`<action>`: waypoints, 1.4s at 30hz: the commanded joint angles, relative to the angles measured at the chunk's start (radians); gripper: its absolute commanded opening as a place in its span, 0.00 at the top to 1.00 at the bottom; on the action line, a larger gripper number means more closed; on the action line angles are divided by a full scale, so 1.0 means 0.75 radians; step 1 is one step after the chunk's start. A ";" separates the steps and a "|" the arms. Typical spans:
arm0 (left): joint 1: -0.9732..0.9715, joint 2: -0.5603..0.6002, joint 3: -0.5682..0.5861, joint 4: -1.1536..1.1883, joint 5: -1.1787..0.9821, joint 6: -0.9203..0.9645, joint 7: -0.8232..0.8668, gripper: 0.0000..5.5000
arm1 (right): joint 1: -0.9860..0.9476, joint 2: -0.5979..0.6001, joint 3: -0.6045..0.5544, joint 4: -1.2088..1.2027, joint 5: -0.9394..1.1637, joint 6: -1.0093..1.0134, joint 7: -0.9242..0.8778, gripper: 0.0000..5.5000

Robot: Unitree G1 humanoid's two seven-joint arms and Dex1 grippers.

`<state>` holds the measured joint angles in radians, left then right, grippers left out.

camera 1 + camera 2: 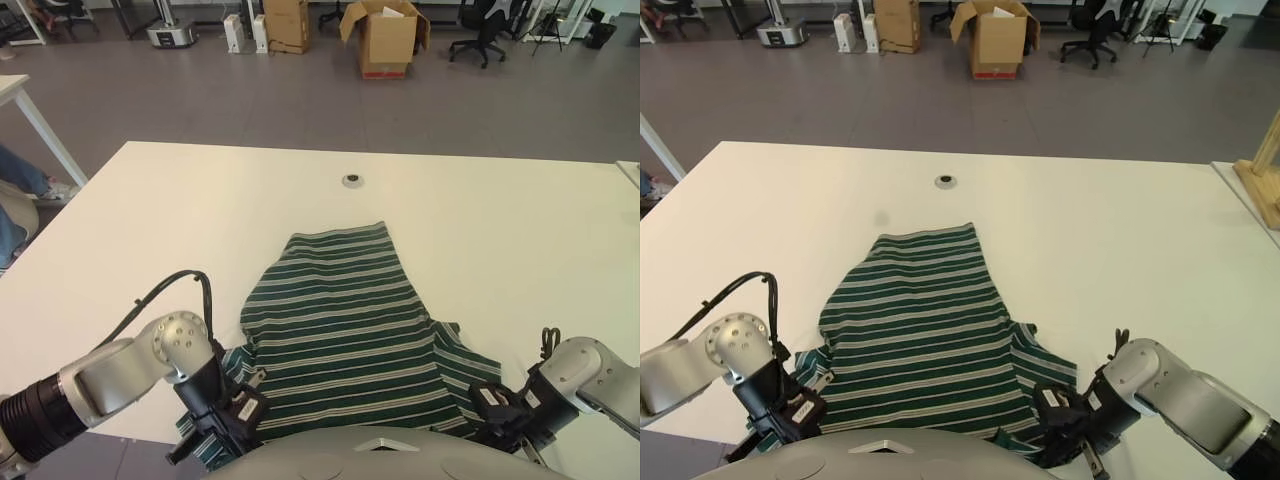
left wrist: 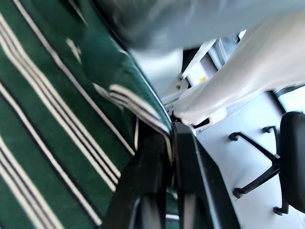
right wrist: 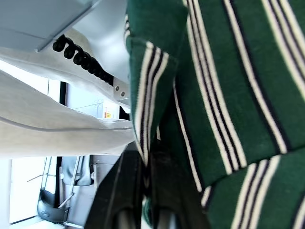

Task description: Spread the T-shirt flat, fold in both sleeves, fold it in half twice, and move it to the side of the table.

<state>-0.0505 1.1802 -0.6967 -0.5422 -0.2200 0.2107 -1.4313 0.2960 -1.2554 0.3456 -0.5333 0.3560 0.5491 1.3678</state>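
The T-shirt point(image 1: 340, 320) lies lengthwise on the white surface point(image 1: 150, 220), its narrow far end pointing away from the robot and its wider near part bunched at the near edge; it is creased and uneven, so by my judgement the step in hand is the spreading. The left hand point(image 1: 218, 428) sits at the near left corner of the cloth; the left wrist view shows its dark fingers point(image 2: 148, 176) closed on a striped hem. The right hand point(image 1: 497, 407) sits at the near right corner, pinched likewise on a folded striped edge, as its fingers point(image 3: 127, 191) show.

To do this well, both hands should draw apart evenly and stay low, so the cloth goes taut across its width without lifting off; then slide it a little away from the robot before letting go, since the pinched corners are right at the near edge (some cloth appears to hang over it there) and could slip off.

Room is generous: bare surface lies to the left, to the right and beyond the far end; the only thing in the way is a small round fitting point(image 1: 352, 181), well apart from the shirt.
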 commanded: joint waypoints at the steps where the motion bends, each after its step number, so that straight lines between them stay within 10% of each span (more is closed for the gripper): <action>1: 0.063 0.021 0.123 0.032 0.003 -0.063 0.046 0.83 | 0.073 -0.073 -0.144 -0.018 0.099 0.036 0.015 0.82; 8: -0.235 0.027 0.682 0.119 -1.135 0.559 0.025 0.75 | -0.349 0.208 -0.522 0.188 0.684 0.394 -0.153 0.73; 13: -0.523 -0.288 0.564 0.610 -0.540 0.337 0.316 0.75 | -0.544 0.623 -0.242 0.406 0.314 0.194 -0.538 0.73; 19: -0.570 -0.531 0.530 0.929 -0.142 0.013 0.487 0.75 | -0.646 0.757 0.077 0.943 -0.214 -0.156 -0.640 0.73; 27: -0.656 -0.699 0.602 1.135 0.084 -0.265 0.703 0.75 | -0.874 0.914 -0.092 1.486 -0.247 -0.308 -0.825 0.73; 42: -0.599 -0.956 0.366 1.435 0.287 -0.507 0.442 0.75 | -1.014 0.974 -0.494 0.914 0.083 -0.060 -0.764 0.73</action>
<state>-0.4975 0.4652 -0.3952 0.4697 -0.0788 -0.1290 -1.1289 -0.4533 -0.5068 0.0141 0.1985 0.3934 0.4727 0.8141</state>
